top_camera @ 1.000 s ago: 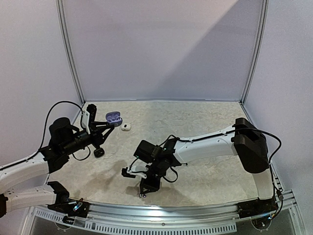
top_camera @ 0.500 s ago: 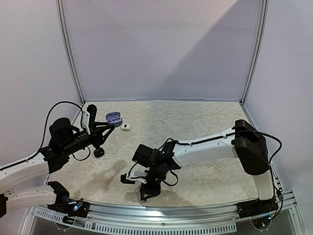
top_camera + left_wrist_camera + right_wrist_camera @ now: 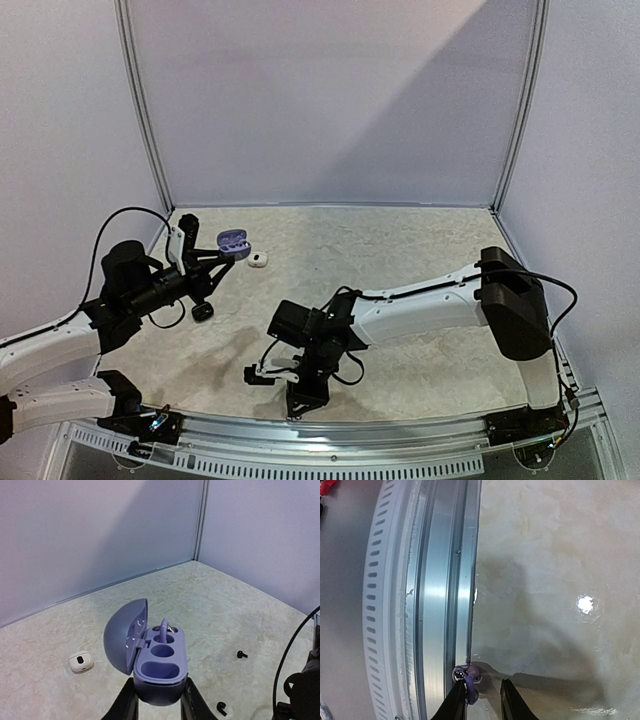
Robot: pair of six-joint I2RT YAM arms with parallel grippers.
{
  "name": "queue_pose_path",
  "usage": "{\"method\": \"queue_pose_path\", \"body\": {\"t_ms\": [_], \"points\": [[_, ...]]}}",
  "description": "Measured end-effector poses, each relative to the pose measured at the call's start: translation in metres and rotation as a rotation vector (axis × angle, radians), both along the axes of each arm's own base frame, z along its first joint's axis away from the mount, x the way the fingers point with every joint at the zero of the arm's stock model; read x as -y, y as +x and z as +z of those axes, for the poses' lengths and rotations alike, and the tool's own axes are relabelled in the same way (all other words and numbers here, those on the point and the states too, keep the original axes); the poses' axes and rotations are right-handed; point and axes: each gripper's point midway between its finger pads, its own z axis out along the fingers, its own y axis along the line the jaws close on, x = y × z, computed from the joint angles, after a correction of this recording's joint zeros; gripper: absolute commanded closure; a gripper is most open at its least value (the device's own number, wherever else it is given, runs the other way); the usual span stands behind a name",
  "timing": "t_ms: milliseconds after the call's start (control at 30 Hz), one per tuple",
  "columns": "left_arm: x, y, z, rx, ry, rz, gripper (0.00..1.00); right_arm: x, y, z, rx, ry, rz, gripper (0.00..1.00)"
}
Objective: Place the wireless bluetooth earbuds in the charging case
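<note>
My left gripper [image 3: 159,696] is shut on the base of a lavender charging case [image 3: 161,667] and holds it above the table with its lid open. One lavender earbud [image 3: 163,629] stands in the case's far socket; the nearer sockets are bare. The case also shows in the top view [image 3: 233,240]. My right gripper [image 3: 482,685] points down at the table's front edge, jaws a little apart. A second lavender earbud [image 3: 468,679] lies there against the metal rail, touching the left finger [image 3: 456,700]. Two black earbuds [image 3: 241,654] [image 3: 220,708] lie on the table.
A small white case [image 3: 259,260] lies on the table near the held case. A black rounded object [image 3: 203,312] lies under the left arm. The aluminium rail [image 3: 440,595] runs along the front edge, with a drop beyond it.
My right gripper has moved toward the front edge, to the rail. The left arm and the case have not moved.
</note>
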Motion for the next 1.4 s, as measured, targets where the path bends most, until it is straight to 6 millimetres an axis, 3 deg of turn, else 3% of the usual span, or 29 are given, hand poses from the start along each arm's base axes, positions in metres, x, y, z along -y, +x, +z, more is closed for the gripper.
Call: {"method": "queue_pose_path", "body": {"t_ms": [500, 767, 933, 1067, 1233, 1333, 1400], "points": [[0.001, 0.000, -0.001, 0.003, 0.006, -0.004, 1.00, 0.004, -0.005, 0.002, -0.014, -0.011, 0.025, 1.00], [0.001, -0.001, -0.002, 0.001, 0.007, -0.009, 1.00, 0.002, -0.003, 0.004, -0.004, -0.012, 0.021, 1.00], [0.003, -0.003, -0.004, -0.001, 0.008, -0.026, 1.00, 0.003, 0.017, 0.012, 0.027, -0.009, -0.043, 1.00], [0.008, -0.008, -0.003, 0.013, 0.010, -0.070, 1.00, 0.006, 0.056, 0.063, 0.120, 0.080, -0.133, 1.00], [0.020, -0.023, 0.002, 0.054, 0.013, -0.185, 1.00, 0.005, 0.104, 0.180, 0.303, 0.308, -0.237, 1.00], [0.031, -0.038, 0.004, 0.099, 0.036, -0.296, 1.00, 0.002, 0.113, 0.252, 0.389, 0.462, -0.260, 1.00], [0.037, -0.047, 0.005, 0.127, 0.048, -0.368, 1.00, -0.002, 0.115, 0.286, 0.429, 0.540, -0.267, 1.00]]}}
